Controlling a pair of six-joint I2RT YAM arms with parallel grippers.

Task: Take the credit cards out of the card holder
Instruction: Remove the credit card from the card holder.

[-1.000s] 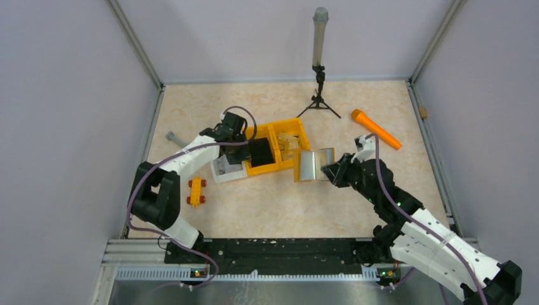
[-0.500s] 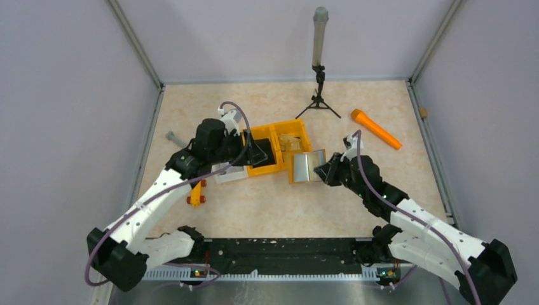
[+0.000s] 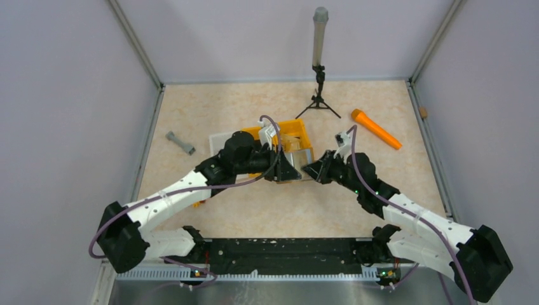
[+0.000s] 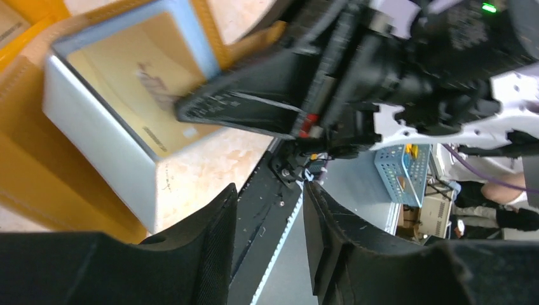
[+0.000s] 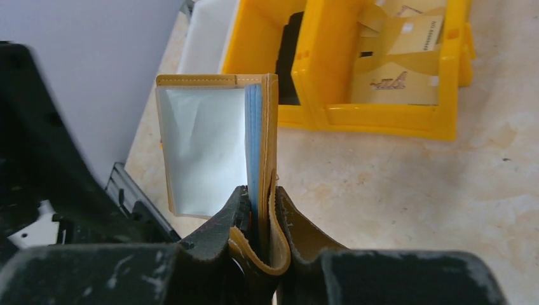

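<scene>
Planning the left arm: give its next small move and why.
Probably ease the left end effector forward so its open jaws straddle the edge of the pale card: the right end effector pinches the card holder upright and open.

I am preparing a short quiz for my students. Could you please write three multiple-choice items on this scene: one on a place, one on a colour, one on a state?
1. Where does the orange stick lie?
A. inside a bin
B. at the near left corner
C. by itself, to the far right of the bins

2. What colour are the bins?
A. yellow-orange
B. blue
C. green

3. In what state is the right pincer?
A. open and empty
B. shut on the card holder
C. shut on the orange stick

Answers:
1 C, as the top view shows the stick alone, beyond the bins on the right.
2 A, as the right wrist view shows their walls plainly.
3 B, as its fingers pinch the holder's lower edge and hold it upright.
</scene>
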